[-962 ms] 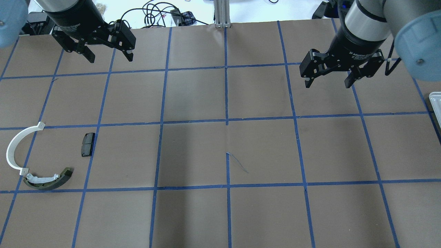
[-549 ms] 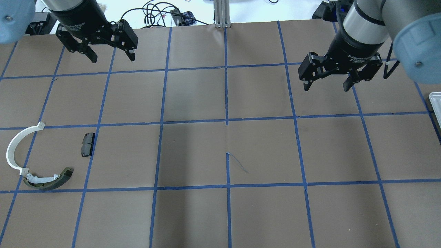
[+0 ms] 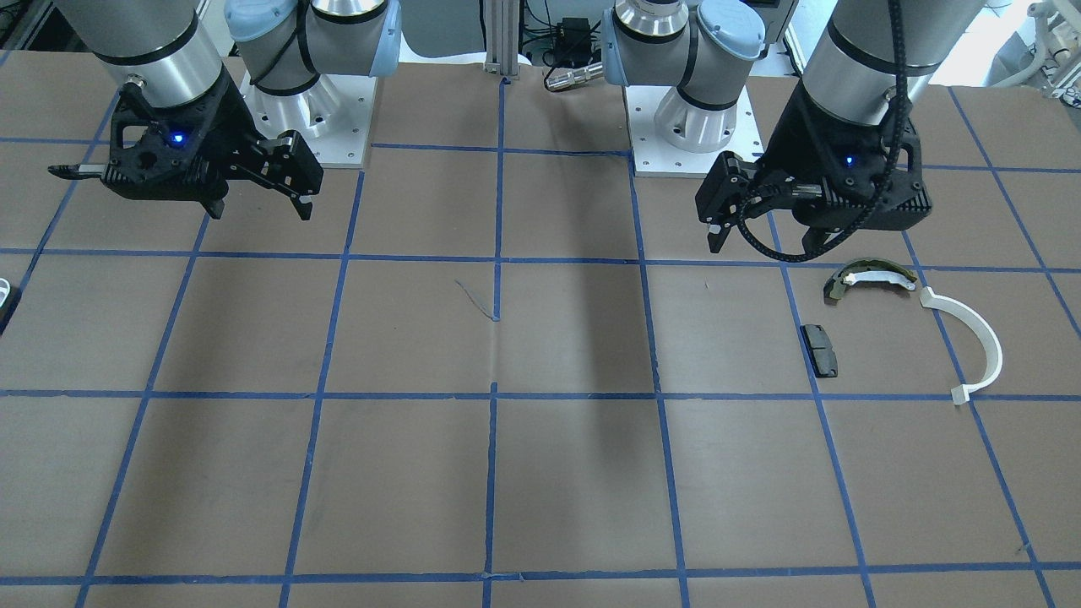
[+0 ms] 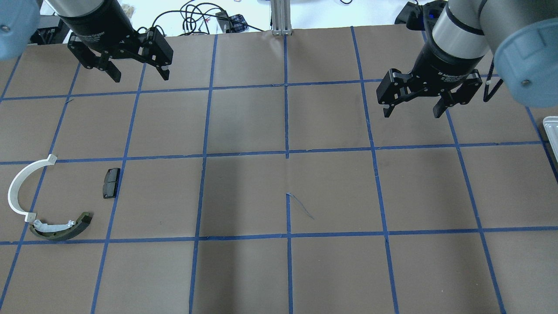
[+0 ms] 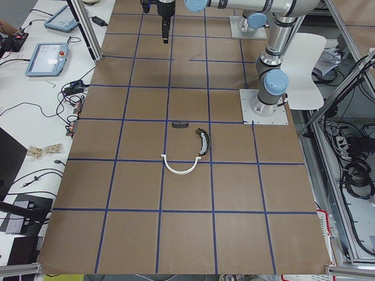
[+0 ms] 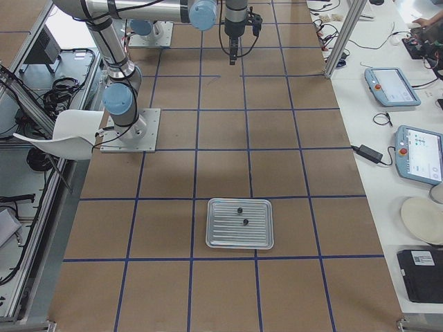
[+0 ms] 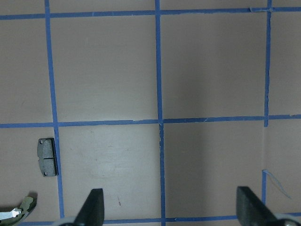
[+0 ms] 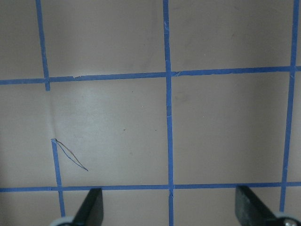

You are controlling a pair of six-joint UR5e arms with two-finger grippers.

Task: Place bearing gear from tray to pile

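Note:
The pile lies at the table's left: an olive-green curved shoe [image 4: 61,226] with a white strip, a thin white half-ring [image 4: 21,187] and a small black pad [image 4: 111,183]. The metal tray [image 6: 221,235] shows in the exterior right view with two small dark parts [image 6: 242,216] on it; I cannot tell which is the bearing gear. My left gripper [image 4: 141,77] is open and empty, high over the far left of the table. My right gripper [image 4: 411,114] is open and empty, over the far right. The pad [image 7: 47,157] shows in the left wrist view.
Only the tray's edge [image 4: 551,131] shows at the right border of the overhead view. Brown paper with a blue tape grid covers the table. Cables [image 4: 205,19] lie beyond the far edge. The arm bases [image 3: 701,118] stand at the robot's side.
Both grippers have only drifted slightly and stay open. The right gripper has shifted a little. The pile parts have not moved.

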